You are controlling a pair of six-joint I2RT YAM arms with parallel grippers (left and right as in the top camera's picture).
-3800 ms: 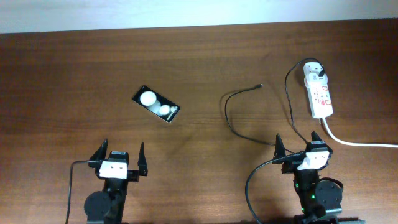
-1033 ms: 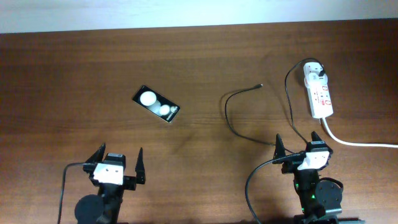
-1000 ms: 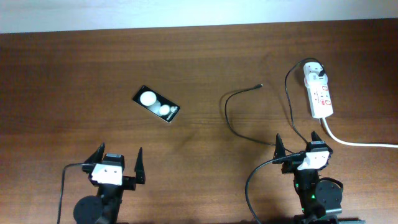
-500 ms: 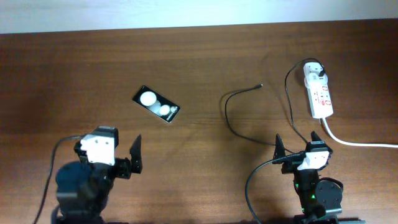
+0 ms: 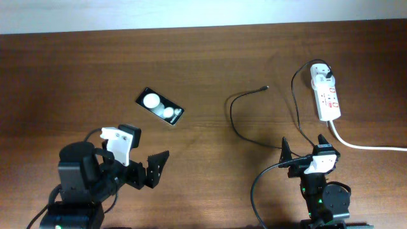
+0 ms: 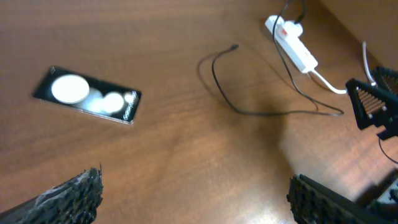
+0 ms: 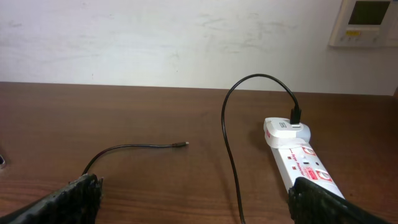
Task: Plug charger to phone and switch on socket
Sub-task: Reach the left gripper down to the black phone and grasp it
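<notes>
My left fingers (image 6: 68,196) and right fingers (image 7: 74,196) are both wide and empty. The phone (image 6: 87,96) lies ahead of the left ones, well apart. The cable tip (image 7: 180,144) sits on the tabletop (image 7: 155,186) ahead of the right ones, with the power strip (image 7: 305,165) beyond. Risk: the unpinned phone skids when I push the tip in, or the thin tip slips.

A dark brown wooden worktop (image 5: 76,70) runs up to a pale wall (image 7: 155,37) (faintly scuffed), where a small beige panel (image 7: 368,22) hangs.
</notes>
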